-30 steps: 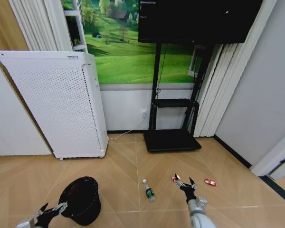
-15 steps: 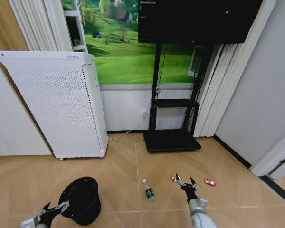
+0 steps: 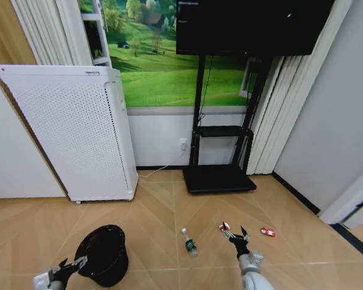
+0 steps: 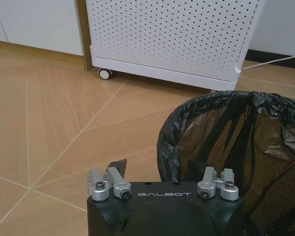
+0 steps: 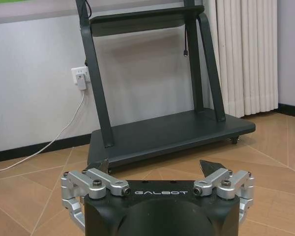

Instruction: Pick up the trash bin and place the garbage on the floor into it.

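Left hand [image 3: 71, 267] hangs low at the seven o'clock corner of the head view, fingers spread wide and holding nothing, with the trash bin [image 3: 103, 254] just beyond it toward two o'clock. In the left wrist view one finger sits outside the bin's bag-lined rim [image 4: 168, 142]; the other is hidden behind the liner, so whether the rim lies between them is hard to tell. Right hand [image 3: 235, 234], also wide open and empty, hovers at five o'clock between two red wrappers [image 3: 267, 231].
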You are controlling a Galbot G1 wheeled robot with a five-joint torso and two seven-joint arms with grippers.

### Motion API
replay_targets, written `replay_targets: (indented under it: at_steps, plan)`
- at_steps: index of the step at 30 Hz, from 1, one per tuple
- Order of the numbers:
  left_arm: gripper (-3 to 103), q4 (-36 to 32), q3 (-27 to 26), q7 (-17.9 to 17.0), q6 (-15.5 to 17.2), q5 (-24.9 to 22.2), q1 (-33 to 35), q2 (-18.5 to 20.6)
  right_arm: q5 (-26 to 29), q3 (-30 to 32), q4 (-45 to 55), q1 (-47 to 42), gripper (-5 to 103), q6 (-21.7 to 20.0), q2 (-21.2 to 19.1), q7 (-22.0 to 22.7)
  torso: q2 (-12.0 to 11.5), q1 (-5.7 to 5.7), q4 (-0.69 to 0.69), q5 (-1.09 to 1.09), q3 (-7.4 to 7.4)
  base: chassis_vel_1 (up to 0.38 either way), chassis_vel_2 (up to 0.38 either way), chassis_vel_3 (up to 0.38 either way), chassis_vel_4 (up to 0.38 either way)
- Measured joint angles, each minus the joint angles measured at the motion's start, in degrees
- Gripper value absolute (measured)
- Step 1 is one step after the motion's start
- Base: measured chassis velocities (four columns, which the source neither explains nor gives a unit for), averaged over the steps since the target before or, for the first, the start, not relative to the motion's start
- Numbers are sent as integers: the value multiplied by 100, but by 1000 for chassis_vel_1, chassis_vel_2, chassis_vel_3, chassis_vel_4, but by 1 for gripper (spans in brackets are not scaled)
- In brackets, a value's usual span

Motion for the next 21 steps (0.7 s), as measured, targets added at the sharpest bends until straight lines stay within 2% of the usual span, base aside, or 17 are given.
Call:
replay_targets:
  at_steps: [1, 2, 4, 5, 8, 9, 11, 14, 15, 16, 18, 21]
  plan:
    - [66, 30, 0, 27, -25, 0, -1, -3, 13, 4, 1, -7, 100, 3, -9, 0, 1, 0, 0, 2, 0, 0, 0, 0, 0]
    - [66, 30, 0, 27, -25, 0, -1, -3, 13, 4, 1, -7, 100, 3, -9, 0, 1, 0, 0, 2, 0, 0, 0, 0, 0]
    - [54, 61, -4, 56, -45, -3, -7, 1, 30, 13, -1, -21, 100, 17, -21, -2, 2, 0, -1, 2, 1, 0, 0, 0, 0]
    - [54, 61, -4, 56, -45, -3, -7, 1, 30, 13, -1, -21, 100, 17, -21, -2, 2, 0, -1, 2, 1, 0, 0, 0, 0]
    - [39, 70, -4, 66, -54, -7, -17, 4, 32, 13, -20, -33, 100, 40, -21, -5, 2, 1, -1, 0, 2, 0, 0, 0, 0]
    - [39, 70, -4, 66, -54, -7, -17, 4, 32, 13, -20, -33, 100, 40, -21, -5, 2, 1, -1, 0, 2, 0, 0, 0, 0]
    - [28, 62, 12, 60, -70, -6, -29, 0, 30, 2, -34, -33, 100, 48, -17, -7, 2, 1, -1, -2, 3, 0, 0, 0, 0]
    - [23, 41, 29, 38, -70, -16, -39, -7, 24, -5, -37, -31, 100, 49, -11, -9, 2, 1, -1, -3, 3, 0, 0, 0, 0]
    - [16, 19, 41, 24, -60, -22, -51, -8, 14, -10, -37, -28, 100, 49, -7, -9, 2, 1, -1, -4, 4, 0, 0, 0, 0]
    - [16, 19, 41, 24, -60, -22, -51, -8, 14, -10, -37, -28, 100, 49, -7, -9, 2, 1, -1, -4, 4, 0, 0, 0, 0]
    - [7, -30, 78, 26, -85, -55, -129, -6, -20, -21, -41, -21, 100, 49, 1, -11, 3, 2, -1, -2, 4, 0, 0, 0, 0]
    - [7, -22, 103, 13, -86, -132, -218, -2, -73, -22, 0, -44, 100, 49, 3, -11, 3, 2, 0, -3, 4, 0, 0, 0, 0]
